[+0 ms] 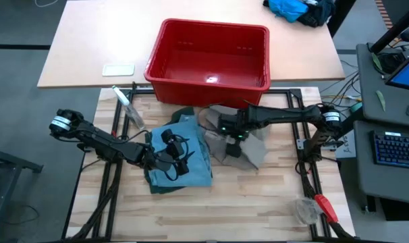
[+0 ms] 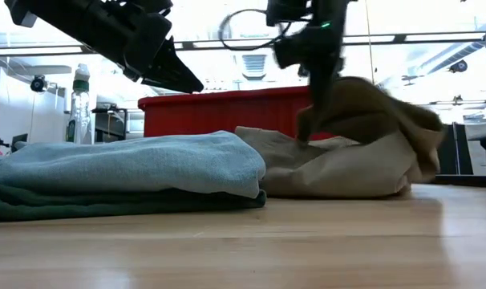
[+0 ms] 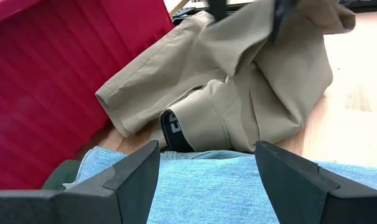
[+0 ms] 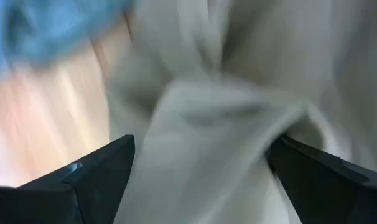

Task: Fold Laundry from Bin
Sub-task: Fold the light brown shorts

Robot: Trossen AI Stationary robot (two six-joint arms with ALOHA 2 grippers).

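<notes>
Wooden desk mid-area: right gripper (image 1: 233, 143) is at the khaki piece (image 2: 347, 152) with open jaws, left gripper (image 1: 165, 156) spread empty above folded denim trousers (image 2: 131, 164).

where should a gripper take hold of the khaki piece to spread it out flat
Judging from the high view, grip the khaki piece at a free hem edge beside the bin, coming from above. The right gripper is on its bunched middle; the outer edge lies flat on the table, clear of the denim trousers.

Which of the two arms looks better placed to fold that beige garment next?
Probably the right. Its claw is already on the khaki piece, jaws open. The left claw hangs open above the folded denim trousers.
</notes>
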